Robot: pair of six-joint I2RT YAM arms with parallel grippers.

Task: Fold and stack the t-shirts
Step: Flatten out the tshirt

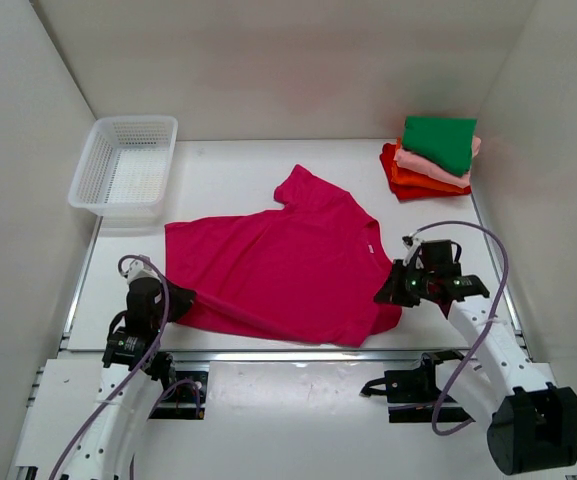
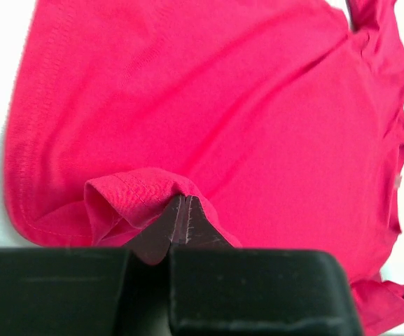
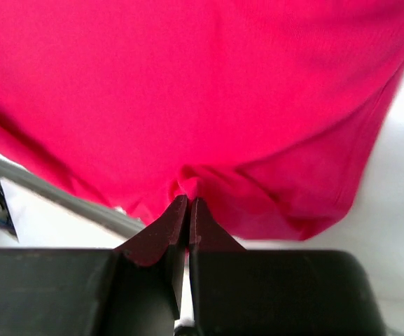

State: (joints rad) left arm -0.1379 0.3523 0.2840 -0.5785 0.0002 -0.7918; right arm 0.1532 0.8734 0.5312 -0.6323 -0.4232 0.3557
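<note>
A magenta-pink t-shirt (image 1: 278, 265) lies spread across the middle of the table, its collar toward the right. My left gripper (image 1: 180, 297) is shut on the shirt's near left hem; in the left wrist view (image 2: 183, 199) a bunched fold of cloth (image 2: 135, 192) sits at the fingertips. My right gripper (image 1: 386, 297) is shut on the shirt's near right edge, and the right wrist view (image 3: 188, 200) shows pink cloth (image 3: 202, 91) pinched at the tips. At the far right corner stands a stack of folded t-shirts (image 1: 433, 160): green on top, then light pink, orange and red.
A white mesh basket (image 1: 125, 166) stands at the far left of the table. White walls enclose the table on three sides. A metal rail (image 1: 268, 354) runs along the near edge, just below the shirt.
</note>
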